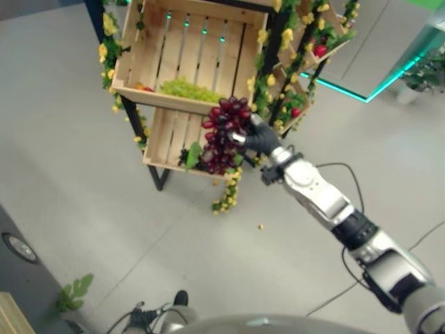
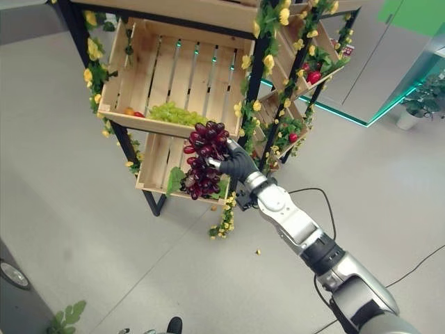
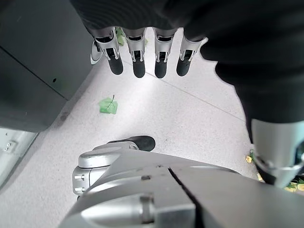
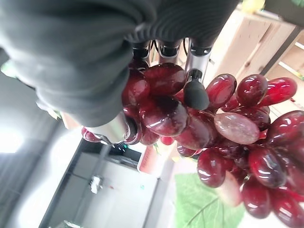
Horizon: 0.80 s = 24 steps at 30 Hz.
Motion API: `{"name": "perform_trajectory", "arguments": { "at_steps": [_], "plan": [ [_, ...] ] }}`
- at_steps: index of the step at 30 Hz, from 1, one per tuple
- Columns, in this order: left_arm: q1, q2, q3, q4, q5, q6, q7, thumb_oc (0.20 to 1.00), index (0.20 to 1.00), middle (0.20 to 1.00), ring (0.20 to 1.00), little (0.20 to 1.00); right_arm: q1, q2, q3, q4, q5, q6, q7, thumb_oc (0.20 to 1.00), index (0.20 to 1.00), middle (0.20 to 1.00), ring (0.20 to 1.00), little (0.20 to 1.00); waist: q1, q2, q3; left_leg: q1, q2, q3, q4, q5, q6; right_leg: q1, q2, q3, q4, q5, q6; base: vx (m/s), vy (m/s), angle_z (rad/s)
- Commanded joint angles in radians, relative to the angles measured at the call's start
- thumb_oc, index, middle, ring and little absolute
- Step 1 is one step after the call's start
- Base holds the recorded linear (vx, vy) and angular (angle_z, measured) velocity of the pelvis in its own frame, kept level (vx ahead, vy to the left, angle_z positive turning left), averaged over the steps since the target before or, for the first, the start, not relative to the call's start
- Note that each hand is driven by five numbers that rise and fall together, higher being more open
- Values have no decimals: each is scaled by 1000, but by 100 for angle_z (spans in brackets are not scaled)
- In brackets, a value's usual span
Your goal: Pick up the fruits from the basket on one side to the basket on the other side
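Note:
A bunch of dark red grapes with a green leaf hangs in front of the lower wooden crate of a flower-trimmed rack. My right hand is shut on the bunch from the right. In the right wrist view its fingers and thumb curl into the red grapes. The upper crate holds green grapes and small red and orange fruits at its front left corner. My left hand hangs over the floor with straight fingers, holding nothing.
Tilted crates on the rack's right side hold red fruits among yellow flowers. A potted plant stands at the far right by a glass wall. A dark cabinet and a small green plant sit at the lower left.

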Motion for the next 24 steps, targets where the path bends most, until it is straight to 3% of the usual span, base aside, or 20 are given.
{"name": "perform_trajectory", "arguments": {
  "at_steps": [1,16,24],
  "plan": [
    [-26,-28,-87,85,-11,3,8,1000,1000,1000,1000,1000,-142,-18,-28,-12,37,-56,-34,200,200,200,200,200,38,2,-2,14,-33,-15,0,-57,56,-45,-30,23,4,59,62,-8,31,8],
    [-28,15,-82,100,-76,-16,11,1000,1000,1000,1000,1000,-394,-106,9,260,132,-63,-63,200,200,200,200,200,89,-34,17,-33,-66,-57,0,-42,67,-62,-52,-16,4,78,76,-15,28,7],
    [-25,22,-78,108,-95,-21,6,1000,1000,1000,1000,1000,-426,-130,-5,336,163,-71,-70,200,200,200,200,200,98,-46,27,-49,-73,-71,0,-36,69,-68,-54,-29,4,83,78,-10,11,8]
  ]
}}
